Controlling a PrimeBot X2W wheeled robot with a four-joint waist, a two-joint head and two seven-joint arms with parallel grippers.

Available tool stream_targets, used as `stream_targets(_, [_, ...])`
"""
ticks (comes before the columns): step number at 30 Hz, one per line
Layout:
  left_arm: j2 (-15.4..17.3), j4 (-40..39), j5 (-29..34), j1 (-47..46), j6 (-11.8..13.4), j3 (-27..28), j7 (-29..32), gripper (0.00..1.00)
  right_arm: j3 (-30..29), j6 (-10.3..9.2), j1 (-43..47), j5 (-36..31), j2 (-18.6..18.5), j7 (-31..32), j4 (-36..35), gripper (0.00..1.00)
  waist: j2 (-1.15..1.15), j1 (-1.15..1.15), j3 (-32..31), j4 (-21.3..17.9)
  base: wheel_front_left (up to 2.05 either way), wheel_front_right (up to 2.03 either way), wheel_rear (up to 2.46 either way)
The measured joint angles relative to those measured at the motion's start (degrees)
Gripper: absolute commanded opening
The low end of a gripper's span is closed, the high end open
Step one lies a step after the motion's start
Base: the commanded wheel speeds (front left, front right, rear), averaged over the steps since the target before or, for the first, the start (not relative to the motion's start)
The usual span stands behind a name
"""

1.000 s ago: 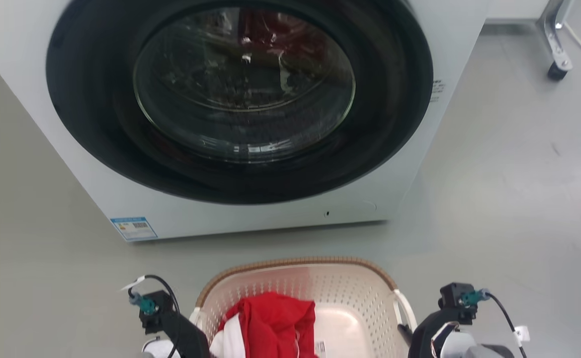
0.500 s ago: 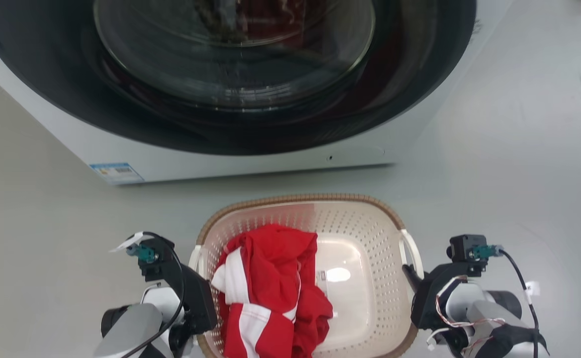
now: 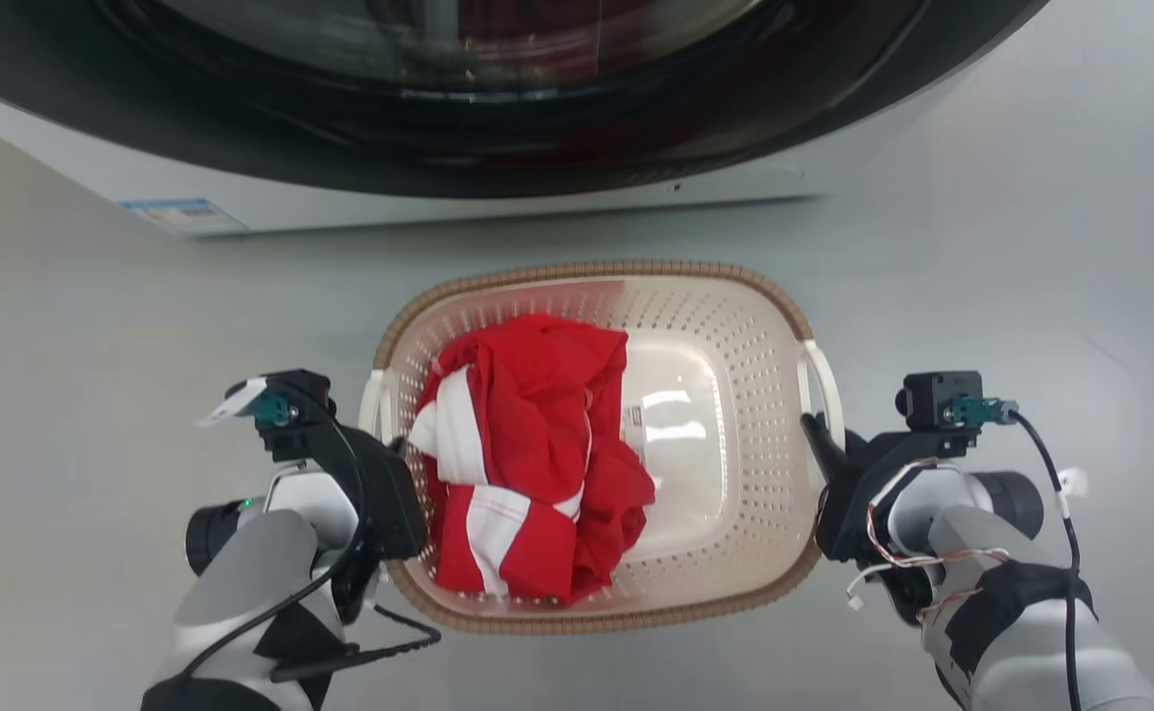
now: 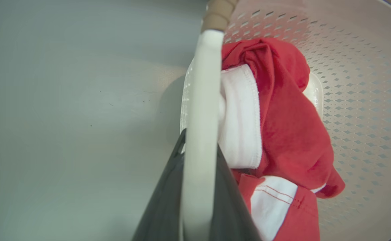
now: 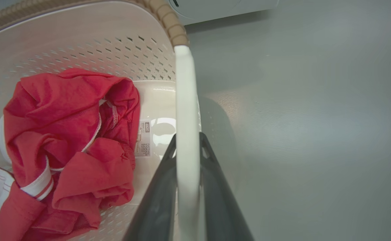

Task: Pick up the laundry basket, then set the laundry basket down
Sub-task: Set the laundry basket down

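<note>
The laundry basket (image 3: 734, 395), cream-white with perforated sides and a brown woven-look rim, is just in front of the washer. A crumpled red and white garment (image 3: 527, 454) lies in its left half. My left gripper (image 3: 391, 449) is shut on the basket's left white loop handle (image 4: 203, 83); in the left wrist view my left gripper (image 4: 200, 140) has a dark finger on each side of the loop. My right gripper (image 3: 815, 427) is shut on the right handle (image 5: 186, 93), which runs up between the two fingers of my right gripper (image 5: 187, 135). Whether the basket touches the floor I cannot tell.
The white front-loading washer (image 3: 537, 202) with its dark round door spans the top of the head view, a blue label (image 3: 182, 212) at its lower left corner. Grey floor (image 3: 1031, 247) lies open to both sides of the basket and behind it.
The whole head picture has shifted: the camera tilted down, so the washer slid up and the basket and both arms show more fully. Both grippers stay shut on the handles.
</note>
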Motion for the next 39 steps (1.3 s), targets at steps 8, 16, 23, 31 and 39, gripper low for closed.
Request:
stream_targets(8, [0.20,-0.07,0.57,-2.75,0.59,-0.33,-3.10,0.00,0.77,-0.01,-3.00,-0.73,-0.24,-2.54,-0.29,0.00,0.00,-0.01,6.78,0.22,0.00,0.00,0.00])
stream_targets(16, [0.22,0.07,1.91,-4.41,1.29,-0.58,-6.25,0.00,1.19,-0.02,-4.76,-1.04,-0.30,-4.93,-0.11,0.00,0.00,-0.01,11.19,0.38,0.00,0.00,0.00])
stream_targets(23, [0.24,0.25,2.19,-6.16,1.53,-0.79,-8.33,0.00,1.49,-0.07,-6.84,-2.11,-0.38,-6.88,0.13,0.00,0.00,-0.01,14.19,0.47,0.00,0.00,0.00])
stream_targets(31, [0.24,0.94,2.52,-6.80,1.54,-1.04,-10.57,0.00,1.77,-0.05,-8.14,-2.75,-0.51,-8.57,0.60,0.00,0.00,-0.01,16.91,0.50,0.00,0.00,0.00])
stream_targets(39, [0.43,1.37,2.61,-7.88,1.48,-2.01,-11.09,0.00,1.87,0.00,-8.88,-2.74,-0.48,-9.44,1.32,0.00,-0.02,-0.03,18.11,0.42,0.00,0.00,0.00])
